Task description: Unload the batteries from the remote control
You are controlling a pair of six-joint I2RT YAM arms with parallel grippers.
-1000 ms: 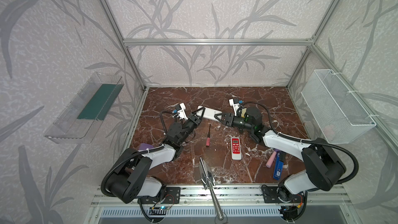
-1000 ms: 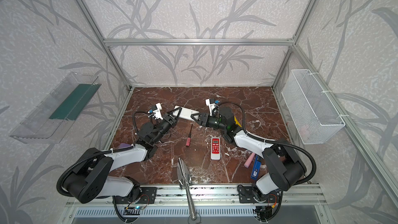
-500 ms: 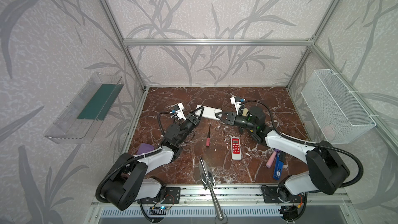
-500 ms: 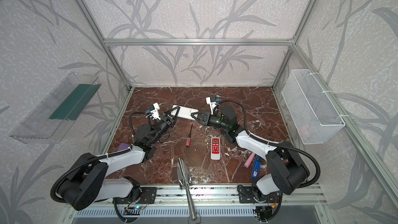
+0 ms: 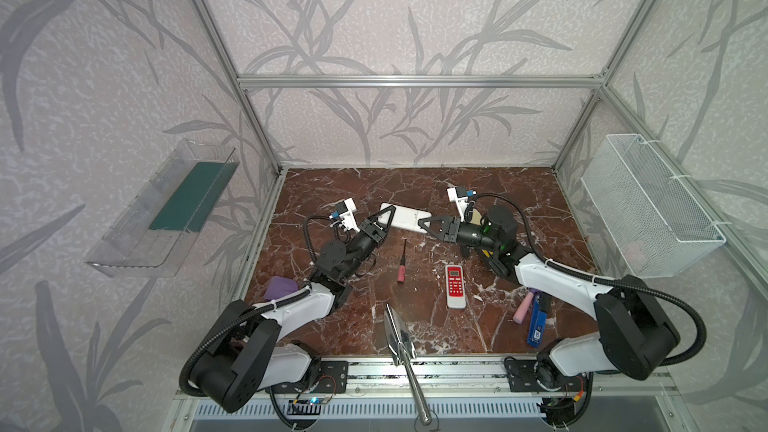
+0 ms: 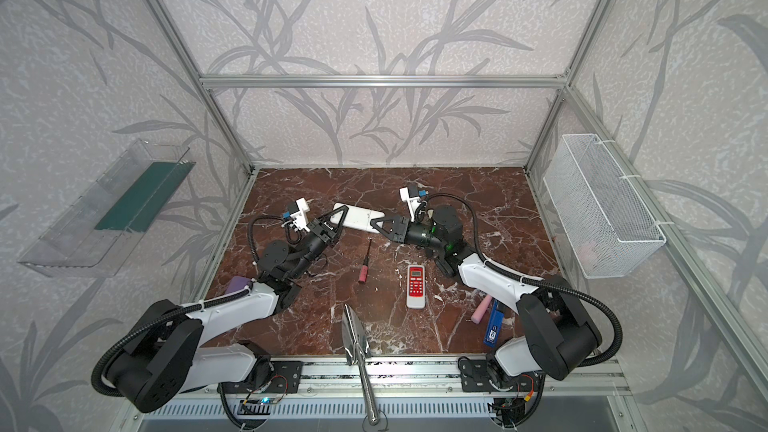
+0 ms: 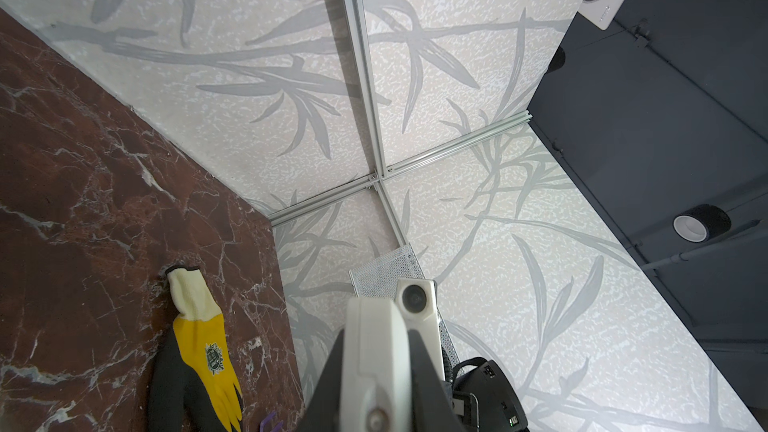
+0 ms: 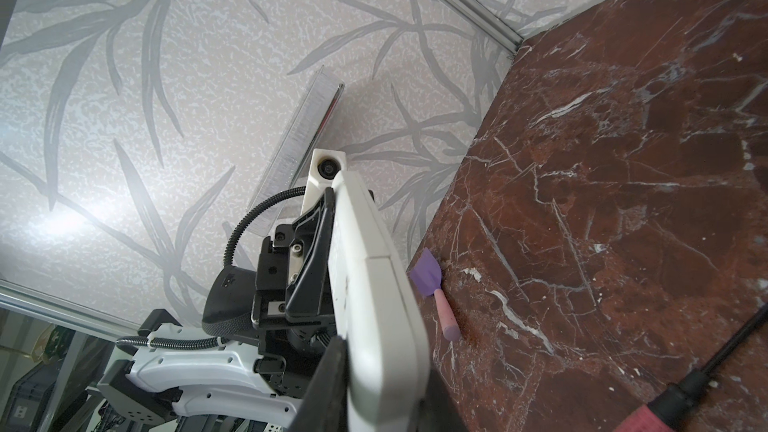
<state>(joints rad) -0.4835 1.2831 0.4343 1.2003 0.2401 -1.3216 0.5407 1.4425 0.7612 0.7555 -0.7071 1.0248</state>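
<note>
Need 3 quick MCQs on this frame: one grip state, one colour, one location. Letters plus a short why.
1. White remote, left gripper and right gripper:
A) both grip it, one at each end
B) only the left grips it
C) neither touches it

2. Screwdriver handle colour:
A) green
B) pink
C) blue

3. Red-faced remote is:
A) stacked on the white remote
B) held in a gripper
C) flat on the table, keypad up, apart from both arms

Answers:
1 A: both top views show the remote spanning between the two grippers, and each wrist view shows it between that arm's jaws.
2 B: the handle end is pink and the shaft is dark.
3 C: it lies alone on the marble, nearer the front than the grippers.
</note>
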